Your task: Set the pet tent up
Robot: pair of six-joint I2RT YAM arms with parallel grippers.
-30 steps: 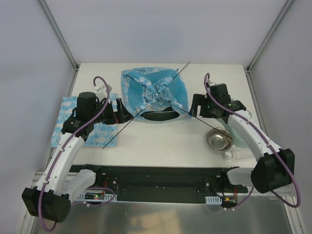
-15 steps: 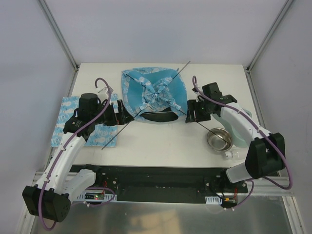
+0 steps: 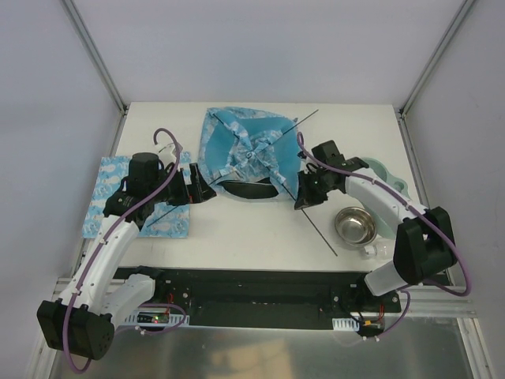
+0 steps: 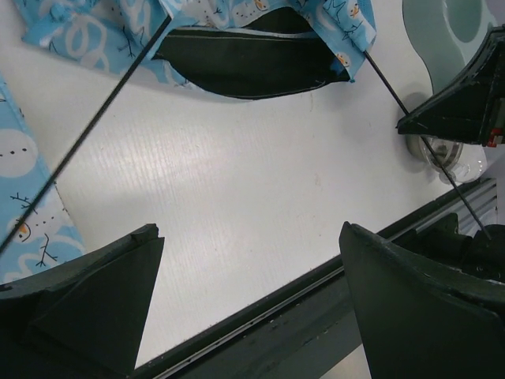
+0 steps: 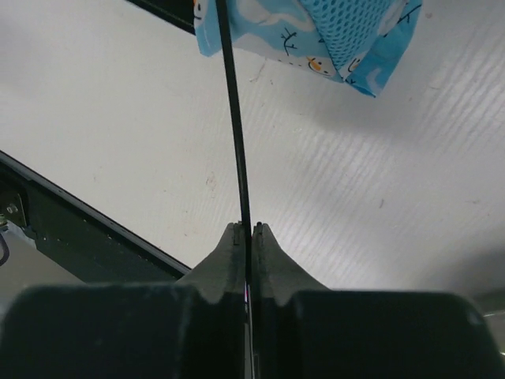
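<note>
Within the last second the right gripper (image 3: 303, 195) is brought inward from farther right to the near right corner of the pet tent (image 3: 248, 150). A thin black pole (image 5: 234, 134) is now pinched between its closed fingers, as is shown plainly in the right wrist view. The pole's free end is seen near the steel bowl (image 3: 354, 226).

The tent, at the back middle of the table (image 3: 260, 229), is drawn narrower in outline than before. The pole is still straight and is yet to bow, which raising the tent requires.

The left gripper (image 3: 202, 189) is kept at the near left corner, with its jaws spread wide and empty. The second pole (image 4: 87, 130) is seen just beside it, ungripped. The dark doorway (image 4: 245, 67) is turned toward the arms.
</note>
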